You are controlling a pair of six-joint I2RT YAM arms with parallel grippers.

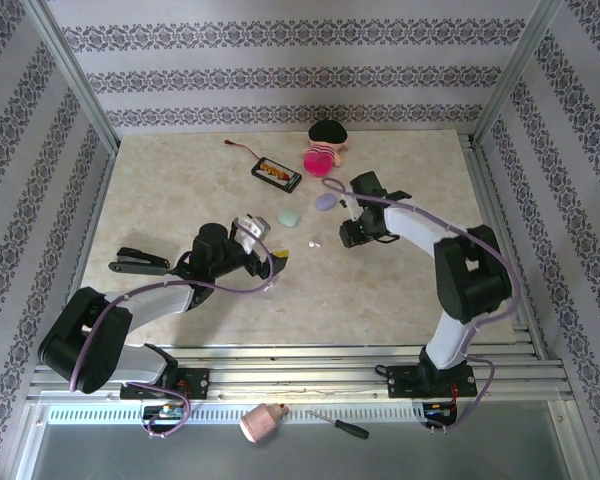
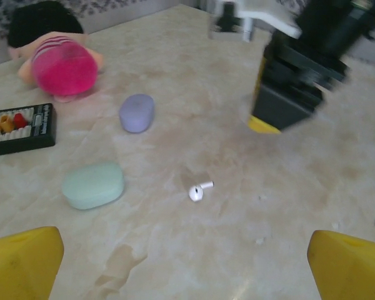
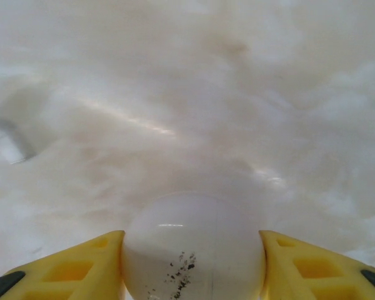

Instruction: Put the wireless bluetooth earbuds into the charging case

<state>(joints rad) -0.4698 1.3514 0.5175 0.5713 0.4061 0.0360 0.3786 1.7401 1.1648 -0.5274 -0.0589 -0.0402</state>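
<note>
one mint case [image 2: 92, 185], one lavender case [image 2: 136, 113], one white case [image 3: 194, 247], one earbud [image 2: 195, 191], one doll [image 2: 56, 59]

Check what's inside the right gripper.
A white rounded object with dark specks sits between the right gripper's yellow fingers, touching both. Its underside is out of frame.

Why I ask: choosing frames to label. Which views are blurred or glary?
Right wrist: mostly soft, white round object between the fingers fairly crisp, glare streaks on the table. Left wrist: right gripper smeared, earbud fairly crisp. Top external: sharp, evenly lit.
</note>
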